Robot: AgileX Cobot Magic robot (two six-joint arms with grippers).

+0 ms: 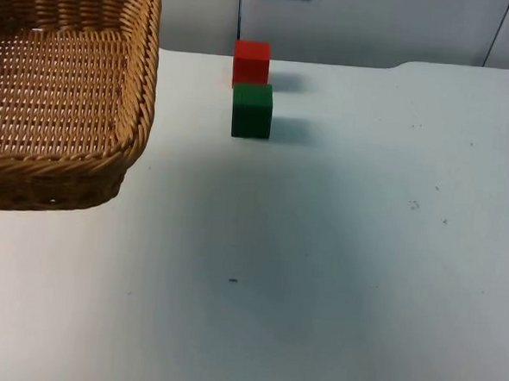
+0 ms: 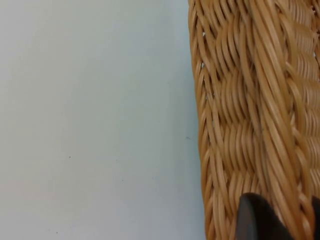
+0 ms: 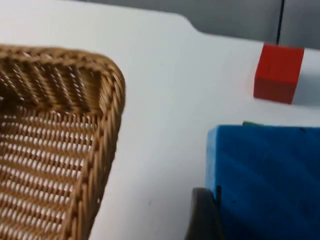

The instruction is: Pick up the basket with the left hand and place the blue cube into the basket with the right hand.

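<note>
Jaws of the left gripper (image 2: 280,222) pinch the woven wicker basket (image 2: 250,115) rim above the white table (image 2: 90,120). Right gripper (image 3: 235,220) jaws clamp the blue foam cube (image 3: 265,175). From the top, basket (image 1: 62,92) upper left; red cube (image 1: 251,62) and green cube (image 1: 252,110) near the grey partition wall (image 1: 377,25).

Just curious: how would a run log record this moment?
left gripper: holds wicker basket | right gripper: holds blue cube | cube not in basket
</note>
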